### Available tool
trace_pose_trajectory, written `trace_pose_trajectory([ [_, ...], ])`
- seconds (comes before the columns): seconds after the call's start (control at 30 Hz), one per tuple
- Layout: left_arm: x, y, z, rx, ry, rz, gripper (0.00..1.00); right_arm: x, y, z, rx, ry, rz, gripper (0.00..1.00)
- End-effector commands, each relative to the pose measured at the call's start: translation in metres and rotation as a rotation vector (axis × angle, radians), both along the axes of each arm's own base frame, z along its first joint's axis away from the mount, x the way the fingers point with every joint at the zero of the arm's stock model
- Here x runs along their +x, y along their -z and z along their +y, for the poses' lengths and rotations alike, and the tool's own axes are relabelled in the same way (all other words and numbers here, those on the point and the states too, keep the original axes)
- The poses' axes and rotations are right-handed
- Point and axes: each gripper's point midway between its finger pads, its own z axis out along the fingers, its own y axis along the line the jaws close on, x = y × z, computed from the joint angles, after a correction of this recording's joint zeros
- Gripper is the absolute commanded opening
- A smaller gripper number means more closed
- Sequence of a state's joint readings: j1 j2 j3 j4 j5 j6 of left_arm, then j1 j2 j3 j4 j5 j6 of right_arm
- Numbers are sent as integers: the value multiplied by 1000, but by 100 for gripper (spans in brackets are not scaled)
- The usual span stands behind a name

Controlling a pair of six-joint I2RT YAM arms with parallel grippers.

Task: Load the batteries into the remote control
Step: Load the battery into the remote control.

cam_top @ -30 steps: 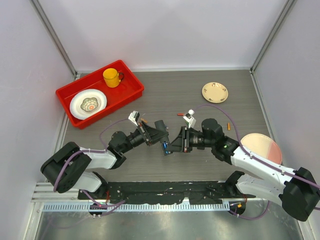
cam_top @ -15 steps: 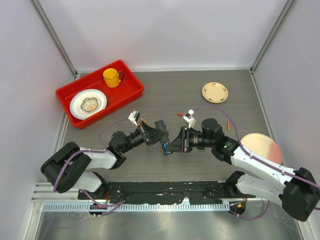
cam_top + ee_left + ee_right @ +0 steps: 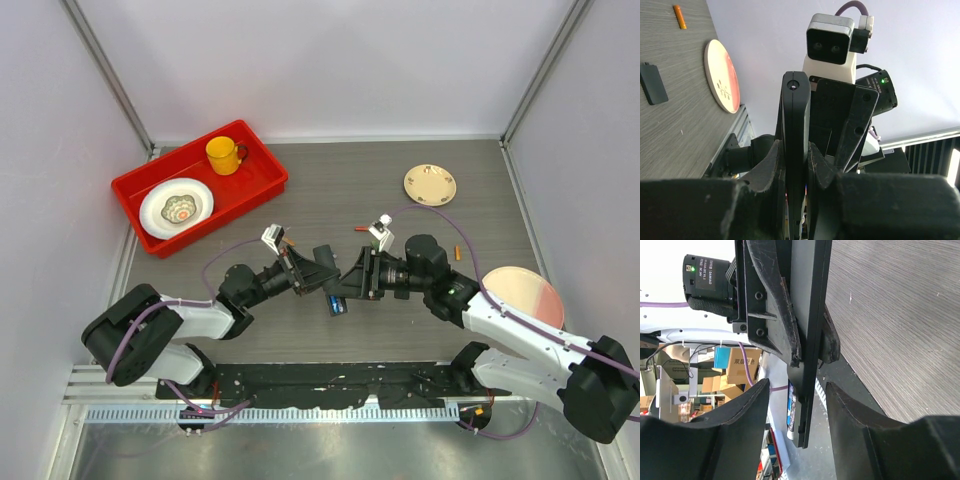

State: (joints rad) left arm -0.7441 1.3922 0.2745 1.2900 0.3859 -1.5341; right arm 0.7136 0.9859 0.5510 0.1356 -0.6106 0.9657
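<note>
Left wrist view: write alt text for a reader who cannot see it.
The left gripper clamps the slim black remote control edge-on, upright in mid-frame, with the right arm's wrist camera facing it from behind. On the grey table at left lie an orange battery, a pink plate and a small black square piece.

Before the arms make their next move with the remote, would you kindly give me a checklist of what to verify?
1. Hold: the remote control is clamped in the left gripper: ok.
2. Opening: the right gripper is open, with a finger on each side of the remote control and gaps showing: ok.
3. Load: the right gripper carries a battery: not ok, it is empty.
4. Seating: the blue-labelled battery at the remote control's end is fully in: cannot tell.
5. Supply: the orange battery lies free on the table: ok.
</note>
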Motion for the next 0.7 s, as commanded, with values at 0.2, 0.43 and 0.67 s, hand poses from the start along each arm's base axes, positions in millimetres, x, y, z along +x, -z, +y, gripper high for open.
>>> trace_pose_trajectory([
  [0.2,-14,-55,9,-172,12,-199,0,5,-22,3,31,-12,-76,40],
  [0.43,-13,-56,8,-173,16,-200,0,-4,-14,3,19,-62,-56,44],
  [0.67,-12,-58,7,-177,19,-202,0,-6,-1,1,-18,-75,-35,18],
])
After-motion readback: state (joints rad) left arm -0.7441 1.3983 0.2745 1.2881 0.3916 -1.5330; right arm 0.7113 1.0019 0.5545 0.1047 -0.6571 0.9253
